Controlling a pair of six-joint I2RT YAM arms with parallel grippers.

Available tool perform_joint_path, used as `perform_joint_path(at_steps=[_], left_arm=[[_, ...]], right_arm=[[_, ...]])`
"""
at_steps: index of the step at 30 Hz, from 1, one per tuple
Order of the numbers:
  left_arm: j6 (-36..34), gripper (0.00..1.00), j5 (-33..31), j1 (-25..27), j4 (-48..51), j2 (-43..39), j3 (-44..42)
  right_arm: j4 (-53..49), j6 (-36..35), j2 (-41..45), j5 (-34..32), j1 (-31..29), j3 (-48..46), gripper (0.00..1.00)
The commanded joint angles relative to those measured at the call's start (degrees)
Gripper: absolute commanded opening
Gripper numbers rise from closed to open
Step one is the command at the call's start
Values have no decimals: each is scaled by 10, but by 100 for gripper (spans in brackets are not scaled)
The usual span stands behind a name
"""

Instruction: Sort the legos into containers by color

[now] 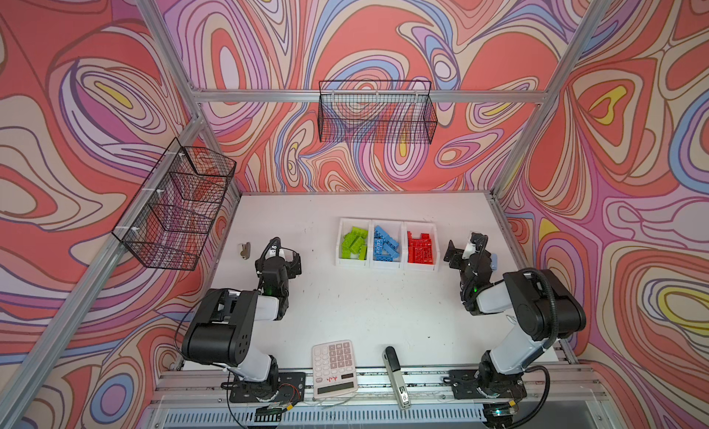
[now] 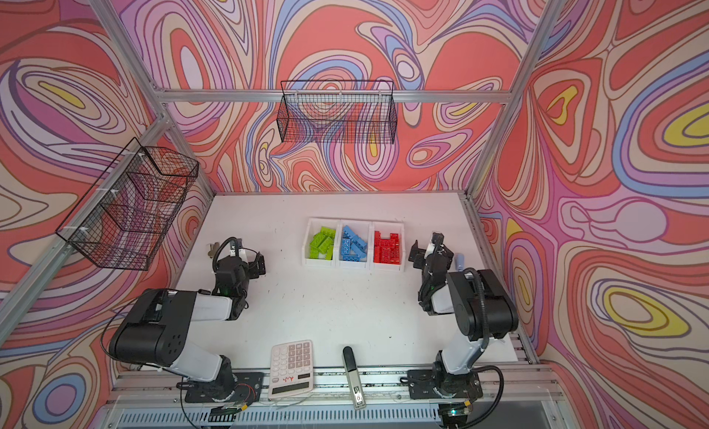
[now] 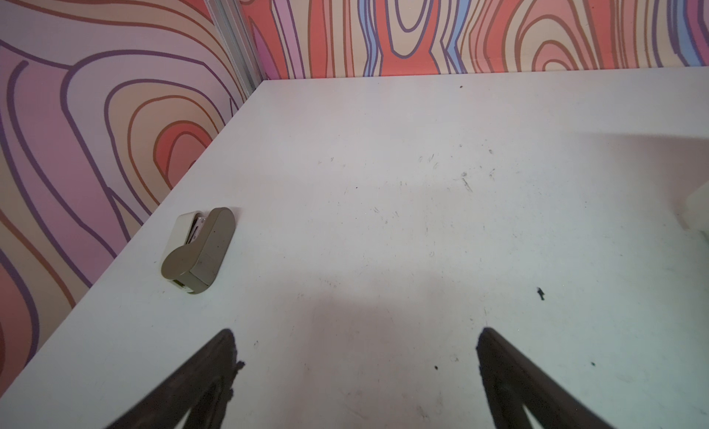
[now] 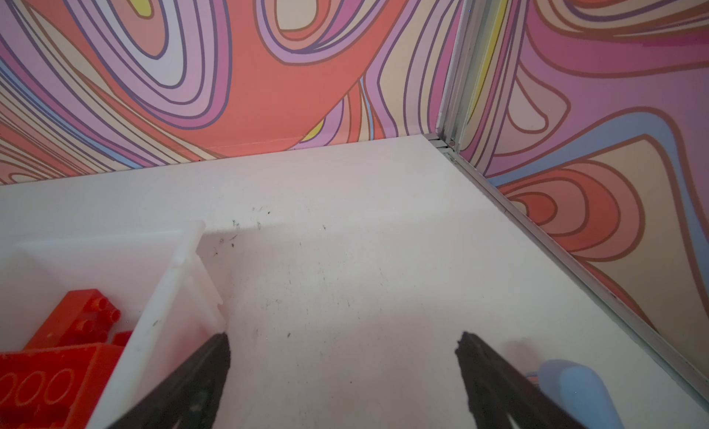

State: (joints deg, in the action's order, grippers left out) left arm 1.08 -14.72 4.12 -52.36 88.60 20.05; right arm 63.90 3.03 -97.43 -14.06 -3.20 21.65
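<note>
Three white containers stand joined in a row at the table's back middle, seen in both top views. The left one holds green legos, the middle one blue legos, the right one red legos. My left gripper hangs open over bare table well left of the bins, with nothing between its fingertips. My right gripper is open just right of the red bin. In the right wrist view it is empty, beside the bin wall and the red legos.
A small beige stapler-like thing lies near the left wall. A pale blue object lies by the right gripper near the table's right rail. A calculator and a black-grey stapler sit at the front edge. Black wire baskets hang on the walls.
</note>
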Motion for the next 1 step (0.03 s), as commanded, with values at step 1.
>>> perform_joint_path(at_steps=[1], left_arm=[[-2, 100, 7, -2, -13, 3, 8]], right_arm=[[20, -9, -5, 4, -2, 1, 98]])
